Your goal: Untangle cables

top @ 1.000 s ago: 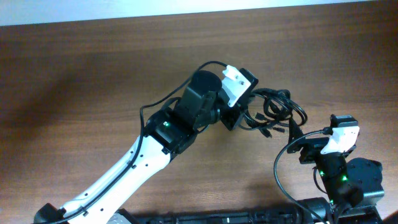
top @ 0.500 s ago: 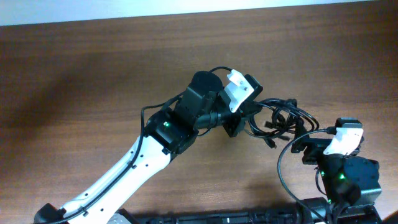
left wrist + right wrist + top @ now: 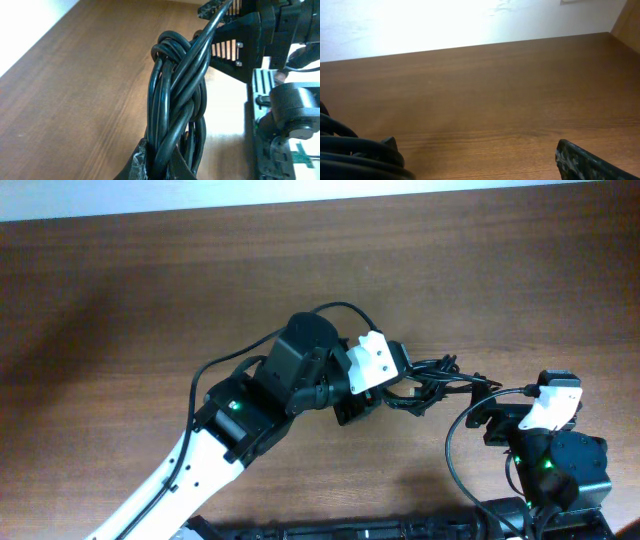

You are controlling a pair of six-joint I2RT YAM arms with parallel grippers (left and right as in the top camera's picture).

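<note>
The cables [image 3: 437, 378] are a twisted bundle of glossy black cords, stretched out between my two grippers right of the table's centre. My left gripper [image 3: 392, 387] is shut on the bundle's left end. In the left wrist view the cords [image 3: 175, 90] rise as a tight braid from between the jaws [image 3: 165, 167]. One strand runs up to the right arm's finger [image 3: 215, 7]. My right gripper [image 3: 492, 418] is wide open with bare wood between its fingers [image 3: 480, 165]. Cable loops [image 3: 350, 150] lie against its left finger.
The brown wooden table [image 3: 150, 290] extends far to the left and back. A thicker black robot wire [image 3: 455, 450] loops beside the right arm base [image 3: 555, 470]. The black base rail [image 3: 350, 530] runs along the front edge.
My left gripper has pulled the cable bundle left and toward the front, drawing it into a longer, tighter strand. The right arm has barely moved.
</note>
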